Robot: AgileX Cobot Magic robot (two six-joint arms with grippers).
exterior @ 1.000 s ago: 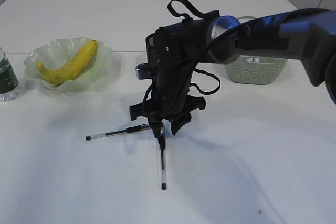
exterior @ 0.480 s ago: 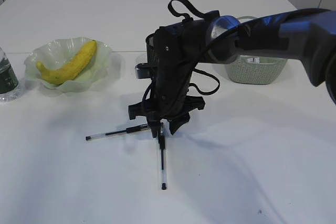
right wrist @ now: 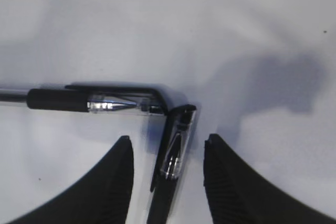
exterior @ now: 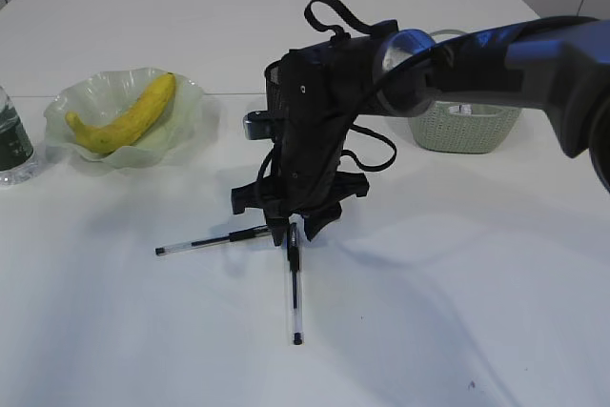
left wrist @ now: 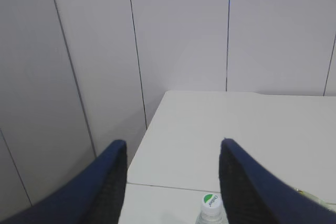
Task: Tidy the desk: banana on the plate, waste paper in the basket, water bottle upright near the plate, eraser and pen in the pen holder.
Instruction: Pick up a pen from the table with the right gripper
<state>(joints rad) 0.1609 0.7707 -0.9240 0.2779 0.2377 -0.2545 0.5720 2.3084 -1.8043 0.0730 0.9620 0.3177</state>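
Two pens lie on the white desk, their capped ends meeting. My right gripper stands open straight above that corner, and its fingers straddle the capped end of the nearer pen without touching it. The other pen runs off to the left. The banana rests in the pale green plate. The water bottle stands upright beside the plate. My left gripper is open, high above the bottle's cap. The pen holder is mostly hidden behind my right arm. The eraser and waste paper are out of view.
The sage green basket stands at the back right, partly behind my right arm. Bare desk stretches in front of the pens and to the right. The desk's far left corner and a panelled wall show in the left wrist view.
My right gripper has shifted a little to the left over the pens. Both pens, the banana and the bottle lie where they were.
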